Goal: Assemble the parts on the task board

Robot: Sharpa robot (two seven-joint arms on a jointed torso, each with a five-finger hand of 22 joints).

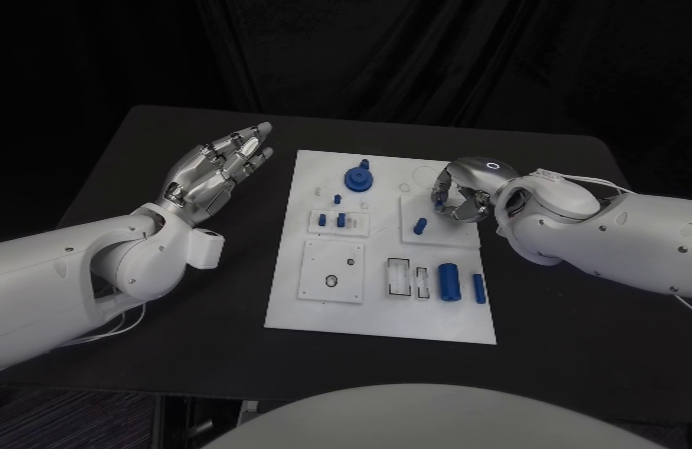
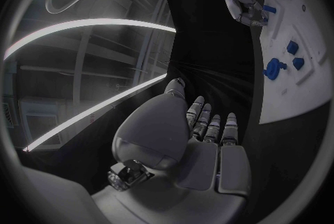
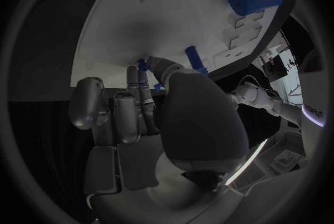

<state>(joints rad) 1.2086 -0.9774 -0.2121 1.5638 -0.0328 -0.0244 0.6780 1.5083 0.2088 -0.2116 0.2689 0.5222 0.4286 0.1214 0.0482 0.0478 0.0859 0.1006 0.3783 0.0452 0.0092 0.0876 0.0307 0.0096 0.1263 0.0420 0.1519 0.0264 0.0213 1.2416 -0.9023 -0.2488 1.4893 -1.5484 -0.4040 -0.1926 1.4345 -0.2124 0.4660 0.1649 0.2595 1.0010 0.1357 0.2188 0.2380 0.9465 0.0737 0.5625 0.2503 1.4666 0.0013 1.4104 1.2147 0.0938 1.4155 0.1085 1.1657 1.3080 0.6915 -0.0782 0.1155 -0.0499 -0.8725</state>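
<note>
The white task board [image 1: 382, 314] lay in the middle of the black table [image 1: 577, 349], with blue parts spread over it. A round blue part with a knob [image 1: 358, 177] stood near the far edge, 2 small blue pegs [image 1: 340, 220] sat in a raised plate just in front of it, and a short blue cylinder [image 1: 450, 280] lay beside a slimmer blue piece [image 1: 479, 288] toward the near right.

The left hand [image 1: 219, 168] hovered over the bare table just left of the board, fingers straight and apart — holding nothing. The right hand [image 1: 464, 197] was down over the board's far right area, fingers curled in close to a small blue peg [image 1: 420, 225]. In the right wrist view its fingertips [image 3: 142, 80] met a small blue part [image 3: 142, 64] against the board, though whether it actually gripped the piece could not be told.
</note>
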